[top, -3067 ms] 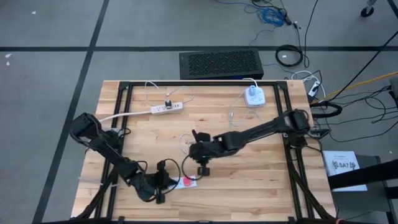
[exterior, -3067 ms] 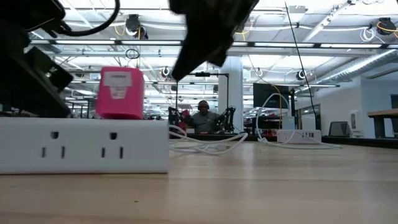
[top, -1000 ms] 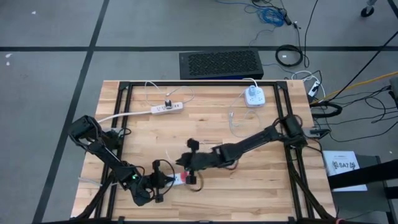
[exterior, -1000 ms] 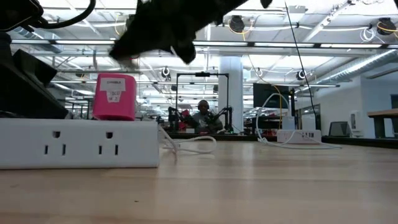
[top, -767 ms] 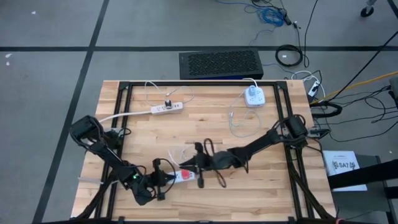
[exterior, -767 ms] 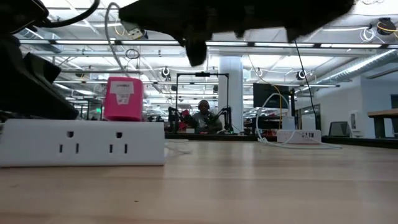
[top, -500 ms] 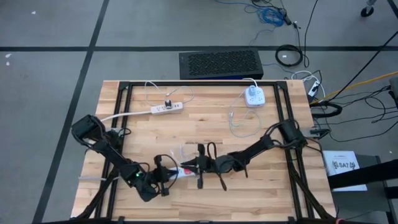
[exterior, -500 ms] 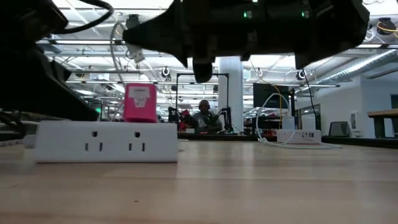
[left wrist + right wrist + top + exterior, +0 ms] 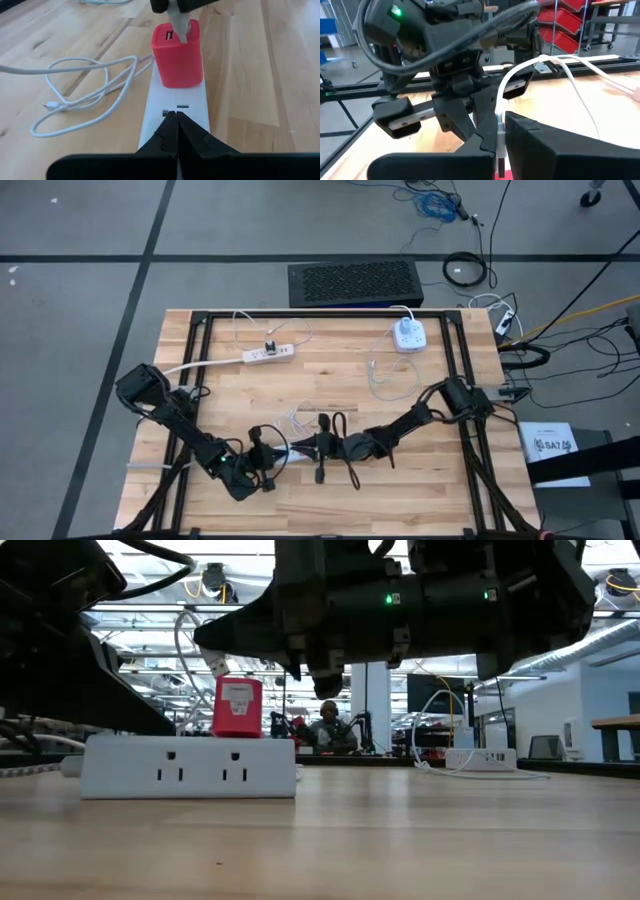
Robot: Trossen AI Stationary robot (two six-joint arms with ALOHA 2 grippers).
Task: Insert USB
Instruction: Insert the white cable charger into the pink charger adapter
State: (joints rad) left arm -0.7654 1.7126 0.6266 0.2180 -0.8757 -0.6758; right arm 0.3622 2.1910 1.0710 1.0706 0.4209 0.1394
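The right claw (image 9: 498,134) was closed on the USB plug (image 9: 178,26), poised just above the red charger (image 9: 177,59) on the power strip (image 9: 188,766). The left claw (image 9: 176,131), closed and empty, pressed the strip. The plug appeared light and rigid, its cable (image 9: 80,92) limp; gripping the plug body suited insertion.

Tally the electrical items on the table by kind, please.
Power strips: 2
Round white outlet hub: 1
Pink charger: 1
USB plug held in right gripper: 1
Total: 5
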